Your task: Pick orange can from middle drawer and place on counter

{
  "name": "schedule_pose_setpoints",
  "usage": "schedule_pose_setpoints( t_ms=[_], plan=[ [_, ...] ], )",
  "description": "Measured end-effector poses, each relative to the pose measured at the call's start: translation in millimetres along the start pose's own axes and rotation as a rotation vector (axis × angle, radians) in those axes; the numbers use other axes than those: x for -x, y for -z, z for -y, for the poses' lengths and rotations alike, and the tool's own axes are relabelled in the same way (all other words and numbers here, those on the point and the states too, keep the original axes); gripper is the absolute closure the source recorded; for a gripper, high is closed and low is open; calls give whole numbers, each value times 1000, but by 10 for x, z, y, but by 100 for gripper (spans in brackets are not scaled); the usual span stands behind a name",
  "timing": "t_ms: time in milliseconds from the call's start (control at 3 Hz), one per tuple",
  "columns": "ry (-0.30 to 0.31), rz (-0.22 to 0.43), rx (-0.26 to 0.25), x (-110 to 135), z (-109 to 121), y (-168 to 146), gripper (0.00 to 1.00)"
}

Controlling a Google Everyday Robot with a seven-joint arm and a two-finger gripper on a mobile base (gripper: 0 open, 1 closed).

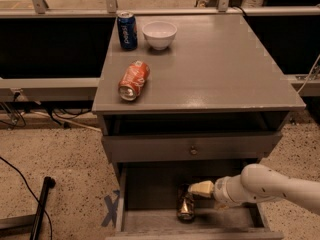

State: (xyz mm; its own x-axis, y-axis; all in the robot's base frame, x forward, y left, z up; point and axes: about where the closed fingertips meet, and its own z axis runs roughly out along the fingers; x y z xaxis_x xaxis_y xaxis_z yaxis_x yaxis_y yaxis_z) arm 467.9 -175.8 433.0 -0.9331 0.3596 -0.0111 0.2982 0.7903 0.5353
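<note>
The orange can (185, 207) sits in the middle drawer (150, 193), against the pincer (201, 188).

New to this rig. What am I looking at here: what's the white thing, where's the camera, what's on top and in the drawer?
There is a single camera, looking down at the front of a grey drawer cabinet; its mounting is not on record. The white tube entering from the right is the robot's arm. Its grasping tip, the end effector, sits inside the open middle drawer, right at the upper end of the orange can, a dark bronze drink can. It is not gripping the can. On the counter are an upright blue can, a white bowl beside it, and an orange-red can lying on its side.
</note>
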Motion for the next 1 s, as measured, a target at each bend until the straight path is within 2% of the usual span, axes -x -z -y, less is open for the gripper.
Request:
schedule_pose_setpoints(
  t_ms=[333, 1000],
  plan=[
    [57, 0, -7, 4, -65, -85, 22],
    [115, -30, -19, -18, -91, -315, 23]
  ],
)
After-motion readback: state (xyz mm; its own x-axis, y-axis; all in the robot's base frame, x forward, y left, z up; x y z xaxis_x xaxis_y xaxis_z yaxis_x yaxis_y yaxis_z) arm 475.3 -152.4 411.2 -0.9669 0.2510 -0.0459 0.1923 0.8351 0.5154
